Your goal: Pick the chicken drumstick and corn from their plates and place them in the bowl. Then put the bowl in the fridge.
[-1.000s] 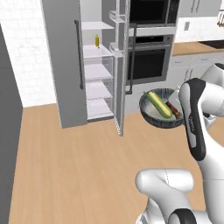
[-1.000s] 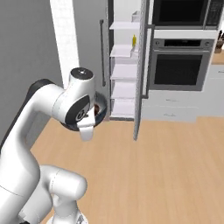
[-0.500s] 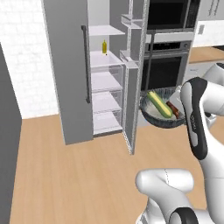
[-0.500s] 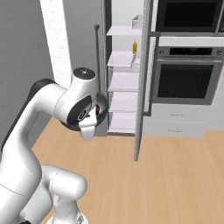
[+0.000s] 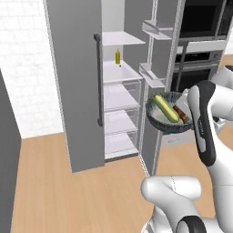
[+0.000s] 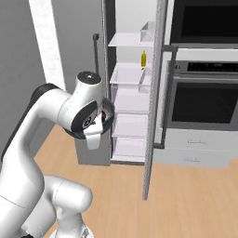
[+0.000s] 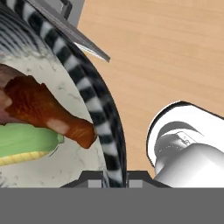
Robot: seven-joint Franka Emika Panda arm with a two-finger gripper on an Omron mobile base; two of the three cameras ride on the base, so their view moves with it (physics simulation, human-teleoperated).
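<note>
The claw (image 7: 114, 175) was clenched on the rim of the bowl (image 5: 169, 117), held aloft near the open fridge (image 5: 118, 95) with corn (image 5: 165, 108) and drumstick (image 7: 43, 109) inside; tilting might have spilled them, or the rim clipped the door.

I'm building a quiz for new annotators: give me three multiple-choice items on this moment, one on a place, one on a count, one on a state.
1. Where is the corn?
A. in the bowl
B. on a fridge shelf
C. on the floor

2. How many bottles stand in the fridge?
A. none
B. one
C. three

3. What state is the fridge door in?
A. shut
B. open
C. removed

Key: 1 A, the corn lies beside the drumstick inside the bowl, which the gripper holds shut on its rim. 2 B, a single yellow bottle stands on a shelf. 3 B, the door stands swung out and the white shelves show.
</note>
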